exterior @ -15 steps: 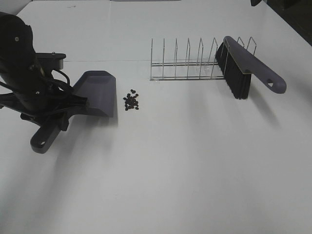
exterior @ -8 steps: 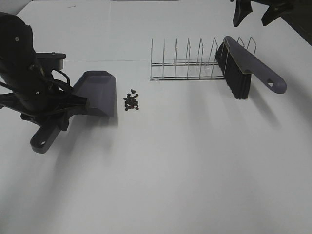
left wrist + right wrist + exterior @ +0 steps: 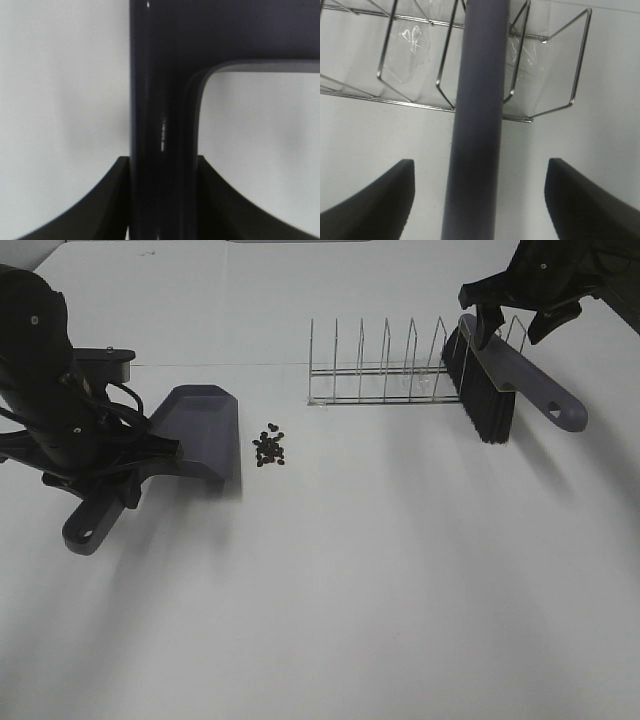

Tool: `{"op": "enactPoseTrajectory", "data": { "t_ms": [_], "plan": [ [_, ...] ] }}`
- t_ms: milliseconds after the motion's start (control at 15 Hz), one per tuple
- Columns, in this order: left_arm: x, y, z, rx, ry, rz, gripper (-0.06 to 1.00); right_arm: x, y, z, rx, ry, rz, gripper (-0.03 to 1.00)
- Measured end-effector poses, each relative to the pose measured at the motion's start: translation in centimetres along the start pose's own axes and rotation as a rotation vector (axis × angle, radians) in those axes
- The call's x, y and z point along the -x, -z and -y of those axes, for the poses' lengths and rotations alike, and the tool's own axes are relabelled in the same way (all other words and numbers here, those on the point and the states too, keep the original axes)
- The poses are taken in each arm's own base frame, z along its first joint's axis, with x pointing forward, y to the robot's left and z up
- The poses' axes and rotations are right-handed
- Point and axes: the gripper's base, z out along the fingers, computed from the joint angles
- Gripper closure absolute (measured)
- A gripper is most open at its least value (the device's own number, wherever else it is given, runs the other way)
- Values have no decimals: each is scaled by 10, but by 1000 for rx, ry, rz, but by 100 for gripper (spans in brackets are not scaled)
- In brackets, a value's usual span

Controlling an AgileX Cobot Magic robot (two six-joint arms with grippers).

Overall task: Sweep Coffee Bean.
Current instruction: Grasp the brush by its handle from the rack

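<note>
A small pile of dark coffee beans point(image 3: 269, 446) lies on the white table, just right of the grey dustpan point(image 3: 200, 430). My left gripper point(image 3: 135, 465) is shut on the dustpan's handle point(image 3: 162, 120), with the blade resting on the table facing the beans. A grey brush point(image 3: 505, 375) with black bristles leans in the right end of a wire rack point(image 3: 385, 370). My right gripper point(image 3: 515, 325) is open and hovers over the brush, its fingers on either side of the brush's back point(image 3: 477, 115) without touching.
The wire rack point(image 3: 420, 65) stands at the back centre-right of the white table point(image 3: 400, 570). The dustpan handle's end point(image 3: 85, 530) sticks out toward the front left.
My right gripper has come down from the top right edge to just above the brush. The left arm, dustpan and beans have not moved.
</note>
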Motion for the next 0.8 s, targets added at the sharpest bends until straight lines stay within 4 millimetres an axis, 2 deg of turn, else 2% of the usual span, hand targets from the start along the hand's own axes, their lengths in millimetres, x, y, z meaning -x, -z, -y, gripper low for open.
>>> {"op": "enactPoseTrajectory", "data": {
  "t_ms": [267,467,600,667,800],
  "plan": [
    [0,0,0,0,0,0,62,-2,-24,0,-1,2,-1,36],
    [0,0,0,0,0,0,62,-4,-38,-1,-1,3,-11,42],
    [0,0,0,0,0,0,62,-5,-43,-1,-8,8,-19,55],
    [0,0,0,0,0,0,62,-5,-43,-1,-6,6,-17,66],
    [0,0,0,0,0,0,62,-5,-43,-2,-4,1,-17,69]
  ]
}}
